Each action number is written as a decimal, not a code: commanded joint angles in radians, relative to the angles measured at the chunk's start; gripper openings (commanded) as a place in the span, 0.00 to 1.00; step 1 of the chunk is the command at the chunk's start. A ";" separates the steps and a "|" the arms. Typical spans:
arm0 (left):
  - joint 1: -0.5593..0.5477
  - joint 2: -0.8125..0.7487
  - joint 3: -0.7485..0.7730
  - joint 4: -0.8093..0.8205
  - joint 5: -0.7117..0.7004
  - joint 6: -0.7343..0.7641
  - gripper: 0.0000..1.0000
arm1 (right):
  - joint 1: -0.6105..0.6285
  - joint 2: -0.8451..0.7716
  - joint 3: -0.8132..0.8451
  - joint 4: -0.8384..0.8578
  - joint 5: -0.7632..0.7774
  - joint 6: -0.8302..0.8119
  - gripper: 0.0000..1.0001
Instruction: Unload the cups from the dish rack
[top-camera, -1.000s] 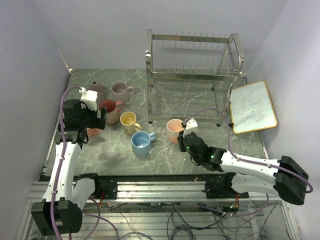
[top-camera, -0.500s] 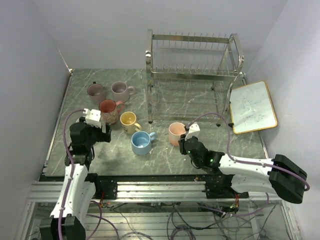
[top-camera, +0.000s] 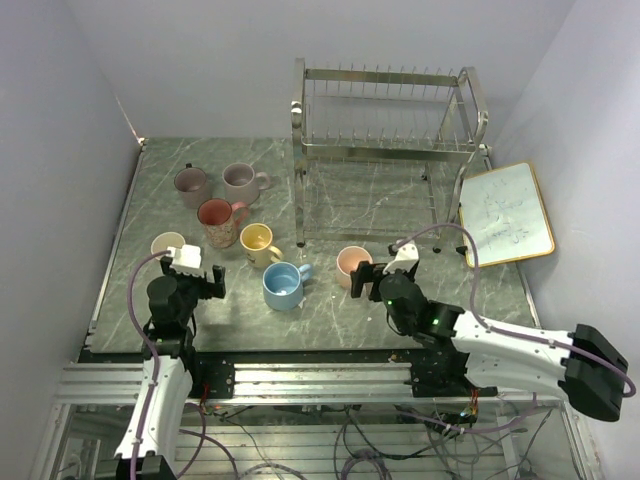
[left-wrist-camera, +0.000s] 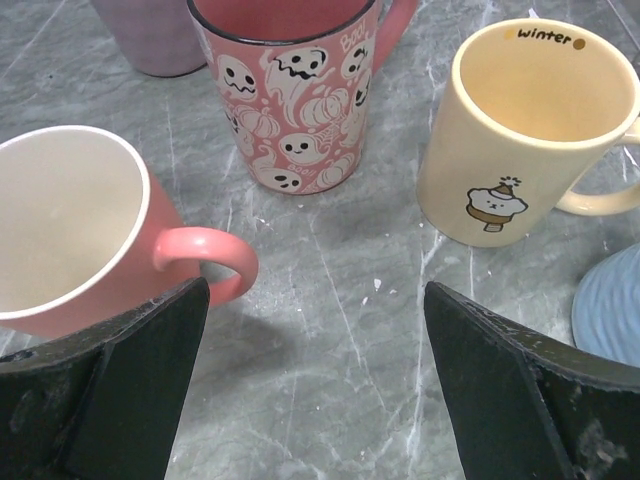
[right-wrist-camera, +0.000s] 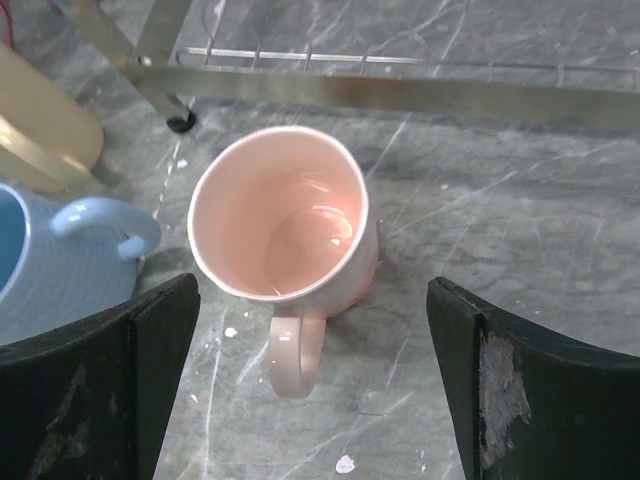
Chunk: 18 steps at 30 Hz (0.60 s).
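The chrome dish rack (top-camera: 385, 130) stands at the back with no cups in it. Seven cups stand upright on the table: two mauve (top-camera: 190, 185) (top-camera: 242, 182), a ghost-patterned pink one (top-camera: 218, 220) (left-wrist-camera: 290, 90), pale yellow (top-camera: 258, 243) (left-wrist-camera: 520, 130), light blue (top-camera: 283, 285) (right-wrist-camera: 60, 265), salmon (top-camera: 168, 245) (left-wrist-camera: 70, 235) and peach (top-camera: 352, 264) (right-wrist-camera: 285, 215). My right gripper (top-camera: 374, 280) (right-wrist-camera: 315, 390) is open just in front and to the right of the peach cup, whose handle points toward it. My left gripper (top-camera: 192, 280) (left-wrist-camera: 315, 400) is open over bare table, near the salmon cup's handle.
A gold-framed whiteboard (top-camera: 507, 213) leans at the right beside the rack. The rack's base bar (right-wrist-camera: 400, 85) runs just beyond the peach cup. Walls close in the left, back and right sides.
My right gripper has opened, let go of the peach cup and drawn back a little. My left arm has pulled back toward the near edge, uncovering the salmon cup.
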 joint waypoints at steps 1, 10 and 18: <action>-0.003 0.030 0.005 0.113 -0.020 -0.007 1.00 | -0.005 -0.110 0.050 -0.117 0.122 0.051 0.97; -0.003 0.048 0.011 0.117 -0.164 -0.072 0.99 | -0.006 -0.196 0.277 -0.610 0.367 0.232 1.00; -0.003 0.049 0.012 0.118 -0.164 -0.072 1.00 | -0.008 -0.273 0.268 -0.491 0.249 -0.033 1.00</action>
